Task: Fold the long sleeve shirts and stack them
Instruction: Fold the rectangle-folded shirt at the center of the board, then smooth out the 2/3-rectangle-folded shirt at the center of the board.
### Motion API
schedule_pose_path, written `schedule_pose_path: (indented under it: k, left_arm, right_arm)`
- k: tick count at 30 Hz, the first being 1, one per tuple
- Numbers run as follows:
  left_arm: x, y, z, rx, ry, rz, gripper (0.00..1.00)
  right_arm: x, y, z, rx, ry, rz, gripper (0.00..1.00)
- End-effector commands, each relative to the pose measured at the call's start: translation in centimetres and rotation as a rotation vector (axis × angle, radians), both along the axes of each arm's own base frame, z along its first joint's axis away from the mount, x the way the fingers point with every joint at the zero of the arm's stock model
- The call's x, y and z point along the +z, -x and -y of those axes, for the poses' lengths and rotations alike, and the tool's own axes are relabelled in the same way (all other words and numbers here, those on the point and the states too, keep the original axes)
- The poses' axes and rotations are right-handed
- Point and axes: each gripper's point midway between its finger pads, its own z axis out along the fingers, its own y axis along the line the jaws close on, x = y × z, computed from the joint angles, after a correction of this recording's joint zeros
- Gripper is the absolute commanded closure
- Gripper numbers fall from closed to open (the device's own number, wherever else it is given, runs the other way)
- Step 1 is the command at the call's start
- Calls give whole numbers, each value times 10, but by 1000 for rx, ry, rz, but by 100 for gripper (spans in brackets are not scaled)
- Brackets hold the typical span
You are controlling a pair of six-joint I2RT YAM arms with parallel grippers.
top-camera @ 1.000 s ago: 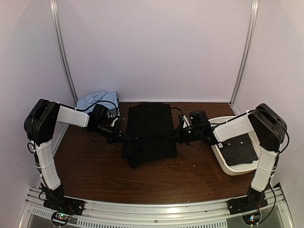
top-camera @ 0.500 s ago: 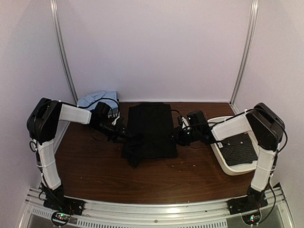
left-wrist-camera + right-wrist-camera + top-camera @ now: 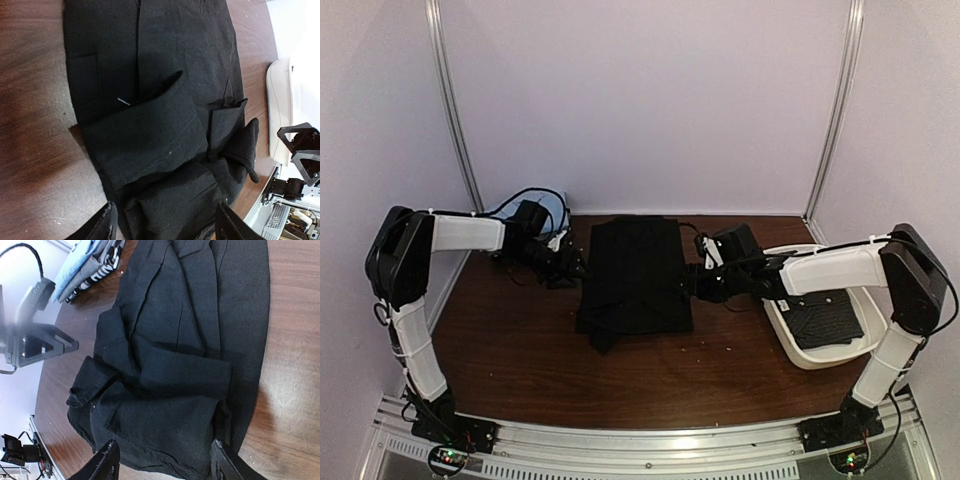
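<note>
Pale walls close in a dark wood surface (image 3: 520, 350). At its back left corner lies a pile of folded clothes (image 3: 82, 265), blue and striped. Just right of it, the left fingers (image 3: 102, 227) stand spread wide and hold nothing, poised at the left edge of the black shirt (image 3: 635, 270). That shirt lies mid-surface with its collar toward the far wall, and its sides and sleeves are folded in to make a narrow strip. A cuff (image 3: 603, 338) bunches out at its near left corner. At the shirt's right edge, the right fingers (image 3: 106, 462) are likewise apart and empty. Further right, a white tray (image 3: 810, 360) holds the dotted shirt (image 3: 825, 318), folded flat.

The step in hand looks like the last fold, hem up to collar. To do it well, tuck the loose cuff inside the outline first. Both sets of fingers should then pinch the near corners through all layers, lift level and together, and lay the hem square on the shoulders. Uneven pulls would skew the strip and spill the sleeves.
</note>
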Motion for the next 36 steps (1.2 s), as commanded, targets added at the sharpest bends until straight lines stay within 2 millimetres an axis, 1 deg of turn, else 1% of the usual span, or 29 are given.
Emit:
schedule_pose_path:
  k: [1, 4, 9, 13, 16, 20, 24, 27, 28, 30, 32, 36]
  left_arm:
    - [20, -2, -3, -18, -30, 87, 32]
    - [16, 8, -10, -7, -56, 70, 35]
    - [7, 38, -20, 6, -87, 34, 40]
    - [-6, 68, -16, -17, -94, -6, 41]
    - [-10, 80, -12, -19, -83, -22, 41]
    - [-14, 87, -9, -12, -85, -34, 41]
    - [-18, 91, -1, -24, -77, -43, 41]
    - [-20, 92, 4, -31, -71, -44, 41]
    - [-19, 92, 5, -33, -68, -45, 41]
    - [-19, 91, 8, -33, -66, -46, 42]
    - [-17, 89, 10, -32, -58, -39, 48]
    - [-12, 85, 15, -37, -41, -31, 64]
  right_arm:
    - [-8, 13, 4, 11, 114, 17, 37]
    - [-15, 21, 2, 31, 130, 3, 39]
    - [-27, 34, 1, 59, 142, -27, 49]
    - [-35, 40, -1, 77, 138, -48, 52]
    - [-40, 41, -3, 85, 137, -63, 53]
    - [-46, 42, -5, 87, 129, -82, 53]
    - [-52, 43, -5, 80, 128, -103, 53]
    - [-60, 46, -4, 79, 133, -129, 53]
    - [-58, 43, -7, 78, 118, -116, 53]
    - [-60, 43, -8, 76, 110, -121, 54]
    - [-60, 44, -10, 77, 99, -124, 55]
    - [-61, 44, -12, 80, 89, -127, 59]
